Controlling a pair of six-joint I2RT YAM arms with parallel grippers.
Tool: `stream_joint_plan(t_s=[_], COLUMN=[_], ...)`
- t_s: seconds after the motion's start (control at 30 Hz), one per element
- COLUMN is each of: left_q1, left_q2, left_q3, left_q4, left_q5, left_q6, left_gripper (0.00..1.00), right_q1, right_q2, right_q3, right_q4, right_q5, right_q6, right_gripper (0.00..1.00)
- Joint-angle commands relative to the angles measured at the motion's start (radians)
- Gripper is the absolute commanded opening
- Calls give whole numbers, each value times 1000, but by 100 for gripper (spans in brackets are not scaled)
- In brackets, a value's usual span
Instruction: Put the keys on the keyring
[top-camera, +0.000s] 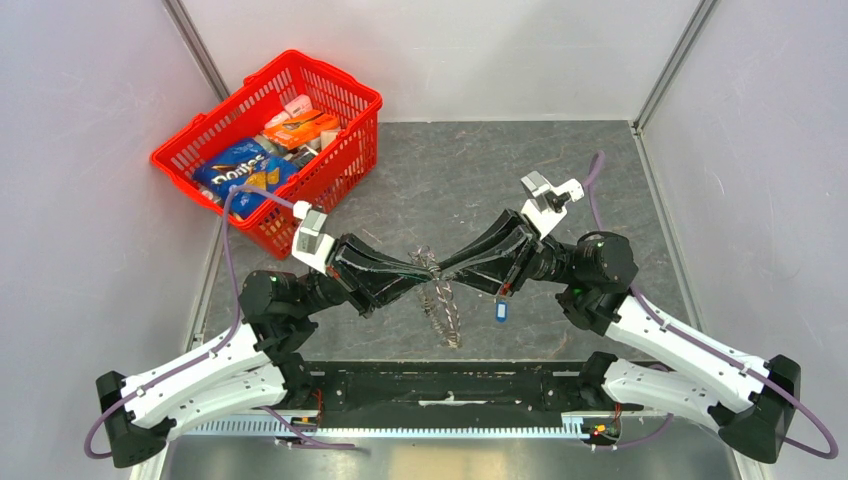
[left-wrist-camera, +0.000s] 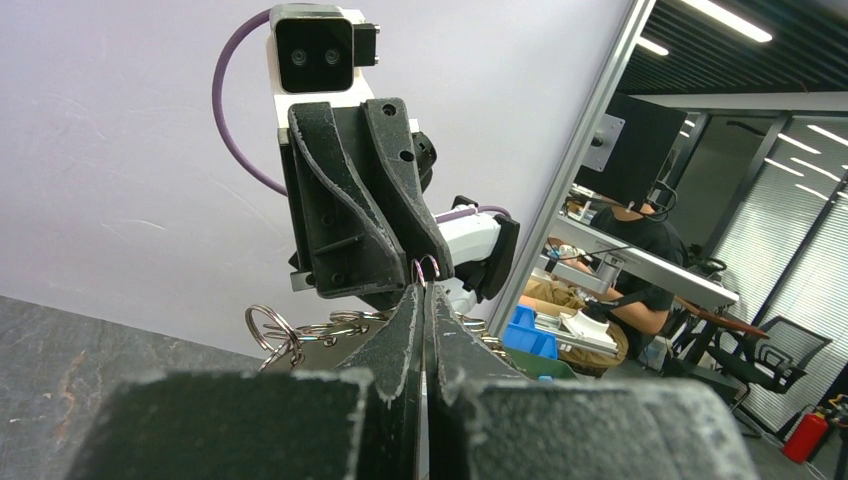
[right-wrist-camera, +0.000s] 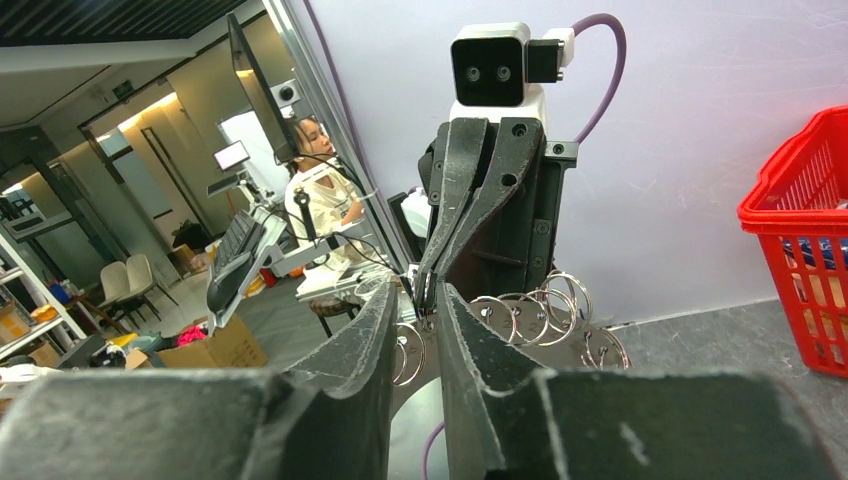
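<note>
My two grippers meet tip to tip above the middle of the grey table. The left gripper (top-camera: 425, 264) (left-wrist-camera: 424, 290) is shut on a thin metal piece with a small keyring (left-wrist-camera: 427, 268) sticking out at its tips. The right gripper (top-camera: 443, 267) (right-wrist-camera: 420, 295) is open by a narrow gap, its fingers standing on either side of the left gripper's tips. Several silvery rings (right-wrist-camera: 540, 310) (left-wrist-camera: 275, 330) fan out beside the jaws. A bunch of grey keys (top-camera: 441, 305) hangs down toward the table. A small blue-headed key (top-camera: 501, 311) shows under the right gripper.
A red basket (top-camera: 335, 75) with snack packs stands at the back left of the table, close behind the left arm. Grey walls close in both sides. The arm bases sit along the near edge.
</note>
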Motion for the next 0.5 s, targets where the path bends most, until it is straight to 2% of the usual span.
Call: stream_joint_plan(t_s=[0.0,0.13,0.23,0.3,0.47], left_q1=[0,1,0,0,0], left_q2=[-15,-17,-19,-25,-44], left_q3=[22,23,24,24,19], left_q4=[41,35,31,22,6], left_q5=[-2,-3,-3,-5,-10], left_q6=[47,47,49,51,60], left_gripper=[2,2,2,2,2], right_q1=[6,6,6,5,3], right_q2=[-14,-34,-81,-123,-274], right_q3=[12,8,9,22,63], right_q4=[47,19,-89,-233,-615], right_q5=[0,11,41,88,233], right_q6=[7,-8,-63,-103,-249], right_gripper=[30,42,46,50,52])
